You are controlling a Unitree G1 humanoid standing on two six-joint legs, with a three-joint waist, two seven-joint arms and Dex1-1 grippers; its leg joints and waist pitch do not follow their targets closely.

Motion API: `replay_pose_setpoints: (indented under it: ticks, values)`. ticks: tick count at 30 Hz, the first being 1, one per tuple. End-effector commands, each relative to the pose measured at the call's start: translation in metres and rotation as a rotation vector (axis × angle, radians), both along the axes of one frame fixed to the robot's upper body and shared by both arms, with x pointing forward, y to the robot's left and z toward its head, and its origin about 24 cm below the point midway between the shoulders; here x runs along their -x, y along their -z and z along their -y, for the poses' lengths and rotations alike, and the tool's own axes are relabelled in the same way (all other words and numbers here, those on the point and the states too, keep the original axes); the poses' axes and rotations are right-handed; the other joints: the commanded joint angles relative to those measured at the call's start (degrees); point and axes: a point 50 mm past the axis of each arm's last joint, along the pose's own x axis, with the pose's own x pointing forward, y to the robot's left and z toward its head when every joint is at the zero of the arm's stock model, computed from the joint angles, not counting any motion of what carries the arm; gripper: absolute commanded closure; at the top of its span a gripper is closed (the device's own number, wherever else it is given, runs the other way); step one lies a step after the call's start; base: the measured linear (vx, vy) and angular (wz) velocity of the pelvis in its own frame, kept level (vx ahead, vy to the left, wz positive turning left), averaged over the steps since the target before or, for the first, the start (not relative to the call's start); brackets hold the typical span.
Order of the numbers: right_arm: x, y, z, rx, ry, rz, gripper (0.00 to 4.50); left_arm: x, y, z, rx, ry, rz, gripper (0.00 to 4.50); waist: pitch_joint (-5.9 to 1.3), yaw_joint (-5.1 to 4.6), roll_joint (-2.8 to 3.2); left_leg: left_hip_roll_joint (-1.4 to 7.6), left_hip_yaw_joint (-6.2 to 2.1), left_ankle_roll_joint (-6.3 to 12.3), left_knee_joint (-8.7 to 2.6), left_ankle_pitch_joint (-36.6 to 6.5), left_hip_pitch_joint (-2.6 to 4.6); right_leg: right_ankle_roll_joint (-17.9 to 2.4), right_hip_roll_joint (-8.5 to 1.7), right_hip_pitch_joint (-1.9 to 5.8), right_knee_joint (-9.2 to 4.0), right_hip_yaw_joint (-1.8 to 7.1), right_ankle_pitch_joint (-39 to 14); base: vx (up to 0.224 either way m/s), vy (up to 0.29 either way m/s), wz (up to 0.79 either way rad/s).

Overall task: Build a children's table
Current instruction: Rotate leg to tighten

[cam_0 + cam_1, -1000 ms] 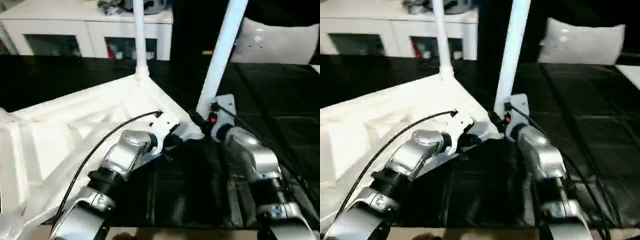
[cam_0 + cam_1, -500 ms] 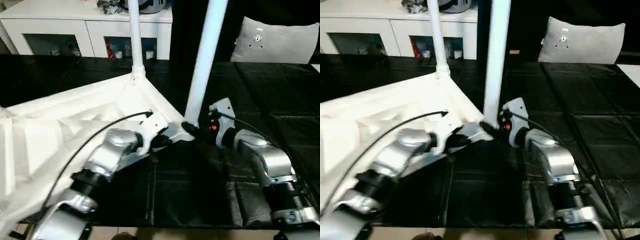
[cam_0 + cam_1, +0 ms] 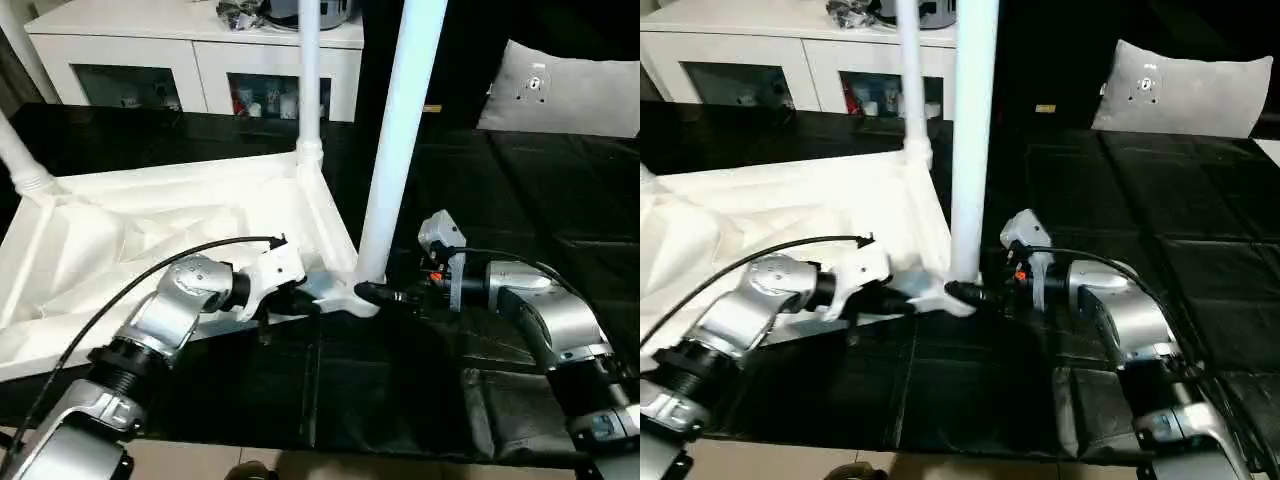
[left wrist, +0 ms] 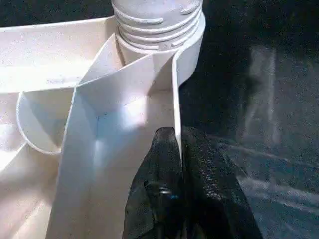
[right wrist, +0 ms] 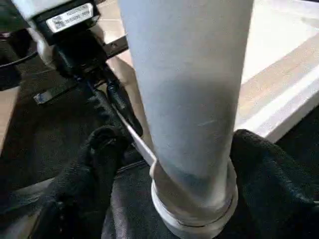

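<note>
A black-covered work table is seen, backed by a white glass-door cabinet and a grey cushion. The table top lies on it underside up, its far left part cut off by the frame. Three legs are seen standing in corner sockets, their upper ends cut off: a near leg, a far leg and a left leg. The left gripper is clamped together on the thin rim wall beside the near socket. The right gripper is spread, one finger on each side of the near leg's base; whether the pads actually press the leg seems doubtful. Compared with a second ago, the near leg is seen more nearly upright, and the right forearm has been swung outward.
</note>
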Motion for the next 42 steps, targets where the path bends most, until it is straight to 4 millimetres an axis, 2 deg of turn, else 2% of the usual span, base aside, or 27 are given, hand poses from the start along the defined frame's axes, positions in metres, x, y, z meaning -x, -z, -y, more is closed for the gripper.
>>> replay_pose_setpoints:
  ticks: [1, 5, 6, 8, 9, 12, 15, 19, 22, 25, 27, 29, 33, 35, 37, 39, 40, 41, 42]
  values:
    - [0.003, 0.001, -0.010, -0.017, -0.092, -0.019, 1.11, 0.001, -0.003, 0.001, -0.022, 0.037, 0.023, 4.50, -4.16, 0.07, 0.04, 3.36, -1.32, 1.03, -4.07, -11.8, 1.28, -13.8, -4.72, 2.87, -3.57, 2.73, -8.2, 0.000, 0.000, 0.00]
    - [0.003, 0.001, -0.010, -0.018, -0.135, -0.032, 1.48, 0.003, -0.003, -0.006, -0.036, 0.054, 0.010, 4.50, -4.18, 0.12, 0.02, 3.32, -1.30, 1.20, -4.02, -11.2, 1.18, -13.8, -4.71, 2.90, -3.55, 2.71, -8.5, 0.000, 0.000, 0.00]
    - [0.003, 0.002, -0.010, -0.021, -0.142, -0.033, 1.56, 0.003, -0.002, -0.008, -0.037, 0.057, 0.008, 4.50, -4.20, 0.08, -0.17, 3.36, -1.25, 1.24, -4.02, -11.0, 1.21, -13.8, -4.67, 2.87, -3.54, 2.72, -8.2, 0.000, 0.000, 0.00]
    - [0.002, 0.002, -0.010, -0.022, -0.145, -0.034, 1.60, 0.003, -0.002, -0.009, -0.037, 0.058, 0.007, 4.50, -4.19, 0.13, -0.01, 3.36, -1.21, 1.21, -3.99, -11.2, 1.31, -13.9, -4.66, 2.73, -3.56, 2.71, -8.5, 0.000, 0.000, 0.00]
    - [0.002, 0.002, -0.010, -0.024, -0.148, -0.036, 1.78, 0.003, -0.003, -0.009, -0.036, 0.059, 0.006, 4.50, -4.21, 0.13, 0.03, 3.37, -1.25, 1.19, -4.00, -11.2, 1.28, -14.0, -4.69, 2.78, -3.48, 2.70, -8.5, 0.000, 0.000, 0.00]
    - [0.002, 0.004, -0.011, -0.040, -0.150, -0.047, 1.96, 0.003, -0.002, -0.009, -0.032, 0.059, 0.002, 4.50, -4.26, 0.17, -0.01, 3.36, -1.26, 1.14, -3.98, -10.9, 1.25, -14.1, -4.68, 2.80, -3.42, 2.69, -8.2, 0.000, 0.000, 0.00]
    - [0.008, 0.009, -0.015, -0.068, -0.159, -0.069, 2.31, 0.002, -0.002, -0.004, -0.006, 0.049, -0.003, 4.50, -4.29, 0.25, 0.14, 3.33, -1.22, 1.30, -3.93, -10.5, 1.23, -14.3, -4.63, 2.79, -3.31, 2.69, -7.3, 0.000, 0.000, 0.00]
    - [0.012, 0.012, -0.018, -0.081, -0.156, -0.076, 2.51, 0.001, -0.002, 0.000, 0.008, 0.037, -0.006, 4.50, -4.31, 0.57, 0.08, 3.39, -1.20, 1.36, -3.92, -10.4, 1.27, -14.1, -4.64, 2.80, -3.37, 2.73, -7.2, 0.000, 0.000, 0.00]
    - [0.012, 0.016, -0.026, -0.089, -0.071, -0.077, 2.54, -0.004, -0.003, 0.014, 0.055, -0.012, -0.004, 4.50, -4.20, 0.77, 0.20, 3.41, -1.24, 0.97, -4.04, -11.0, 1.37, -13.7, -4.64, 2.69, -3.54, 2.78, -8.5, 0.000, 0.000, 0.00]
    - [0.006, 0.016, -0.035, -0.091, 0.040, -0.061, 2.56, -0.009, -0.005, 0.027, 0.089, -0.071, 0.010, 4.50, -3.85, 0.71, 0.20, 3.26, -1.32, -0.07, -4.35, -13.7, 1.47, -12.5, -4.77, 2.56, -4.22, 2.84, -13.6, 0.000, 0.000, 0.00]
    - [0.003, 0.016, -0.040, -0.089, 0.117, -0.054, 2.57, -0.012, -0.006, 0.034, 0.104, -0.111, 0.016, 4.50, -3.42, 0.25, 0.22, 3.17, -1.66, -1.76, -4.79, -17.5, 1.88, -10.3, -4.99, 2.44, -5.08, 2.81, -21.4, 0.000, 0.000, 0.00]
    - [-0.002, 0.018, -0.046, -0.079, 0.218, -0.060, 2.58, -0.015, -0.007, 0.042, 0.120, -0.158, 0.022, 4.50, -3.46, -0.12, 0.20, 3.20, -1.87, -2.61, -4.98, -18.7, 2.07, -9.1, -5.03, 2.40, -5.29, 2.85, -23.6, 0.000, 0.000, 0.00]
    - [-0.010, 0.020, -0.058, -0.070, 0.395, -0.071, 2.59, -0.020, -0.010, 0.061, 0.156, -0.249, 0.035, 4.50, -3.69, -0.80, 0.08, 3.11, -2.09, -2.68, -5.15, -17.7, 1.68, -8.9, -5.02, 2.67, -5.16, 2.85, -20.9, 0.000, 0.000, 0.00]
    - [-0.020, 0.021, -0.064, -0.067, 0.598, -0.078, 2.59, -0.024, -0.015, 0.081, 0.215, -0.341, 0.040, 4.50, -3.73, -1.44, 0.24, 2.92, -1.77, -2.87, -4.97, -16.6, 1.77, -9.9, -4.78, 2.31, -5.00, 3.02, -18.2, 0.000, 0.000, 0.00]
    - [-0.020, 0.021, -0.065, -0.071, 0.614, -0.072, 2.59, -0.024, -0.016, 0.085, 0.222, -0.347, 0.041, 4.50, -4.04, -1.61, 0.11, 2.81, -1.85, -2.48, -4.84, -14.9, 1.63, -10.1, -4.81, 2.69, -4.87, 2.89, -15.9, 0.000, 0.000, 0.00]
    - [-0.018, 0.018, -0.069, -0.086, 0.598, -0.038, 2.59, -0.022, -0.015, 0.091, 0.220, -0.355, 0.044, 4.50, -4.20, -1.70, 0.19, 2.75, -1.67, -1.04, -4.54, -12.0, 1.19, -10.3, -4.74, 3.00, -4.51, 2.93, -11.2, 0.000, 0.000, 0.00]
    - [-0.017, 0.016, -0.070, -0.099, 0.591, -0.033, 2.25, -0.021, -0.014, 0.091, 0.216, -0.354, 0.045, 4.50, -4.32, -1.69, 0.14, 2.73, -1.60, -0.61, -4.43, -11.1, 1.23, -10.5, -4.67, 3.03, -4.42, 2.91, -9.6, 0.000, 0.000, 0.00]
    - [-0.015, 0.015, -0.069, -0.119, 0.586, -0.032, 2.05, -0.021, -0.013, 0.090, 0.208, -0.359, 0.048, 4.50, -4.47, -1.69, 0.05, 2.62, -1.52, 0.35, -4.28, -9.0, 1.02, -11.1, -4.52, 3.27, -4.05, 2.88, -5.9, 0.000, 0.000, 0.00]
    - [-0.015, 0.014, -0.068, -0.121, 0.574, -0.026, 2.05, -0.022, -0.012, 0.088, 0.198, -0.355, 0.053, 4.50, -4.49, -1.59, 0.22, 2.58, -1.43, 1.22, -4.14, -7.7, 1.06, -11.7, -4.47, 3.23, -3.86, 2.90, -3.6, 0.000, 0.000, 0.00]
